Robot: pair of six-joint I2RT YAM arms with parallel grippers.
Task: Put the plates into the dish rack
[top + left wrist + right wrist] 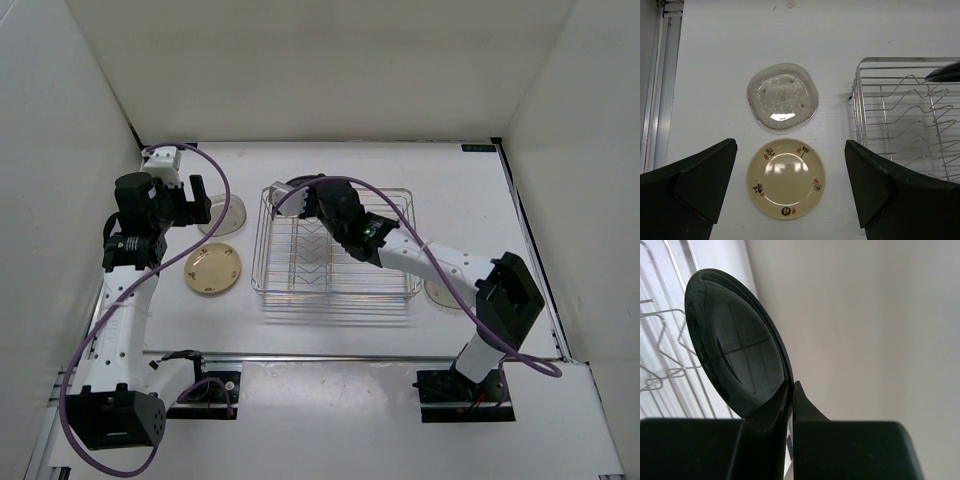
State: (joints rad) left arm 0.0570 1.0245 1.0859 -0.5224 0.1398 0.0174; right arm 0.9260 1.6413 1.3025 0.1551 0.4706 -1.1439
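Silver wire catches the eye first from overhead: the dish rack point(300, 292) sits mid-table, and the right gripper point(303, 196) reaches over its far left corner with the glossy black plate point(284, 189) on edge at its tip. To the left of the rack, the left gripper point(193, 200) hangs above a clear plate point(228, 216), with the cream-tan plate point(213, 270) lying flat just nearer the bases. A second clear plate point(440, 293) peeks out from under the right arm, beside the rack's right end. From the left wrist, the two dark fingers point(700, 185) stand wide apart with nothing between them. Below them the clear plate point(783, 97) and cream-tan plate point(786, 179) lie almost touching, and the rack point(875, 100) is off to the right. From the right wrist, the fingers point(807, 412) are pinched tight on the black plate's point(735, 345) rim, and the plate stands upright over the rack wires point(660, 340).
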